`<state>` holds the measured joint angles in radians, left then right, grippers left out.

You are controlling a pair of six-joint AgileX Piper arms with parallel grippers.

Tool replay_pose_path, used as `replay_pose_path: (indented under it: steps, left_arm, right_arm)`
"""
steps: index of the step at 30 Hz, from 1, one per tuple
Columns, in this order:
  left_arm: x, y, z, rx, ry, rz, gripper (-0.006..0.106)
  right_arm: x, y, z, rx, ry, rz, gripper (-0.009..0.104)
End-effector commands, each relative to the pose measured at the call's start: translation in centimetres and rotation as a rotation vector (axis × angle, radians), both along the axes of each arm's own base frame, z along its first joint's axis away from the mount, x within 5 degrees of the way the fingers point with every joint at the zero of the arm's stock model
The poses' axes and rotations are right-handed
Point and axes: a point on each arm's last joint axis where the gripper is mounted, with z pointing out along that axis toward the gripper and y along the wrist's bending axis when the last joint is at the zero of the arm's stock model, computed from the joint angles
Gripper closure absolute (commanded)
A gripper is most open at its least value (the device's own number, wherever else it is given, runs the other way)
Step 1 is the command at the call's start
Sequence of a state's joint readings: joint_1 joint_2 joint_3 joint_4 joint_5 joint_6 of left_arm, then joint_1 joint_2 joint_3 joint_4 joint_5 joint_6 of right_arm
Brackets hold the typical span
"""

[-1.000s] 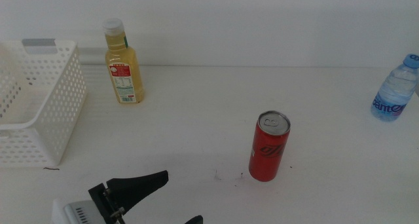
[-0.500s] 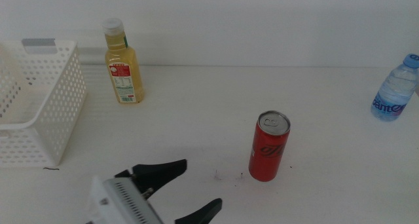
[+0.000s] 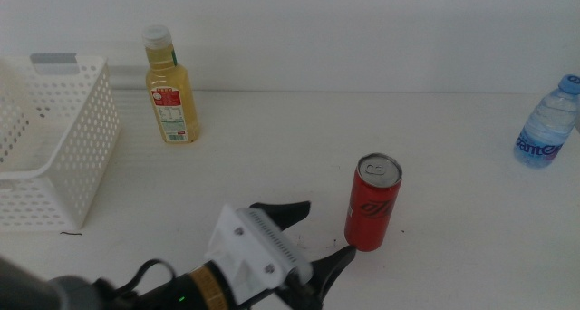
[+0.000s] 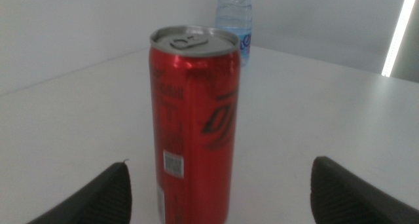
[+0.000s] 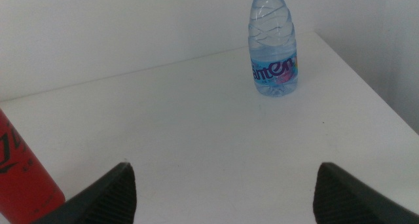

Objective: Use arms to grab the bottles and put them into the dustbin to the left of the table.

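Both jaws of the left gripper (image 3: 319, 229) stand spread wide and hold nothing, their tips just beside the red can (image 3: 372, 202), which suggests a line-up for a side grasp around the can's body. In the left wrist view the can (image 4: 194, 122) stands upright between the two tips but nearer one of them, so the approach appears to need a small sideways correction before closing. Jaws of the right gripper (image 5: 222, 194) are likewise apart and empty; that arm is out of the middle view and waits, facing the water bottle (image 5: 273, 44), which stands upright at the table's far right corner area. A juice bottle (image 3: 170, 86) stands upright near the back of the table (image 3: 272, 138), just beside the basket (image 3: 56, 147) at the left, which is the drop point; neither bottle nor can is in it yet. The can is a slim, smooth metal cylinder with a silver pull-tab top; its rigid wall probably tolerates a firm pinch. The water bottle is thin, ribbed clear plastic with a blue label, likely to flex under pressure. The juice bottle is yellow with a white cap. The basket is white perforated plastic with a grey strip on its rim.
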<state>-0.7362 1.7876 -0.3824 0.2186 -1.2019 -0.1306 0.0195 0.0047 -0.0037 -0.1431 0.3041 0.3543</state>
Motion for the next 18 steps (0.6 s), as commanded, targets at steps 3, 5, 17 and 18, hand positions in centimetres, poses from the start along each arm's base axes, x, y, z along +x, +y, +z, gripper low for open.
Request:
replay_pose_path:
  steps: [3,5,17,18]
  left_arm:
    - [1.7,-1.7,-0.3,-0.033,-0.020,-0.010,0.007]
    - [2.5,-2.5,-0.4,-0.040,-0.030,-0.015,0.007]
    - [5.3,-5.3,-3.1,-0.058,0.008,-0.030,0.007]
    - [5.5,-5.5,-3.2,-0.058,0.008,-0.030,0.007]
  right_arm:
    - [0.0,-0.1,0.0,-0.001,-0.015,-0.011,0.005]
    - [0.0,-0.1,0.0,0.001,-0.015,-0.011,0.005]
    - [0.0,-0.1,0.0,0.001,-0.015,-0.011,0.005]
    - [0.0,-0.1,0.0,0.001,-0.015,-0.011,0.005]
